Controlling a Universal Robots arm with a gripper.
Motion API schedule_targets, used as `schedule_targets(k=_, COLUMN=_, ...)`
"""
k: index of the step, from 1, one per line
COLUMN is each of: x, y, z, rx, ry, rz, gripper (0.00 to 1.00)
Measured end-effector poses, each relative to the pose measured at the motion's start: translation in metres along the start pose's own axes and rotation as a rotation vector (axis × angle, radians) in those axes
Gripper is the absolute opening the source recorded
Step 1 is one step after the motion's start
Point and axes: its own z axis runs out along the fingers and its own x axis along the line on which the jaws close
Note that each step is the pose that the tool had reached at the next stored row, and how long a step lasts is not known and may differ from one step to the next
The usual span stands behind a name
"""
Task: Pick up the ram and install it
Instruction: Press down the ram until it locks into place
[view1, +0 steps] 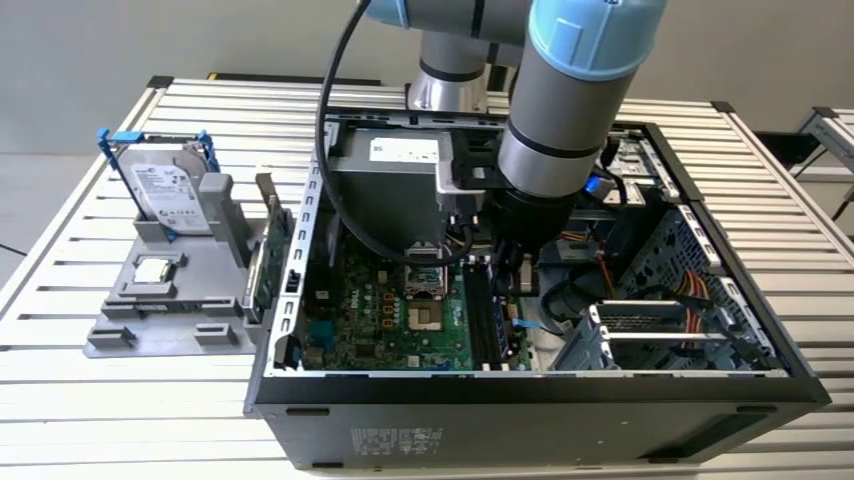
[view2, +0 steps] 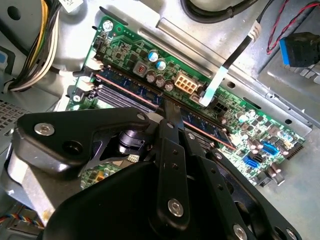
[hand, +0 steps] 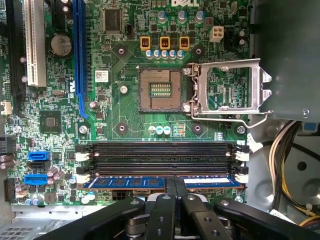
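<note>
The ram (hand: 145, 182) sits in the motherboard's (hand: 125, 120) outermost memory slot, beside bare slots (hand: 160, 156). The gripper (hand: 175, 186) pinches its middle, fingers narrowly closed, the arm (view1: 567, 120) reaching steeply down into the open computer case (view1: 534, 400).

A slim blue memory stick, the ram (hand: 165, 182), stands on its long edge in the outermost of the black motherboard slots (hand: 161, 156), level along its length. In the second wrist view the ram (view2: 131, 87) shows a row of dark chips.
</note>
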Motion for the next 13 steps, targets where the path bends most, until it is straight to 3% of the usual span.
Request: schedule_targets(k=13, x=-0.0001, y=0.0000, z=0.0060, rx=0.0000, ry=0.0000, rz=0.000, gripper=0.00)
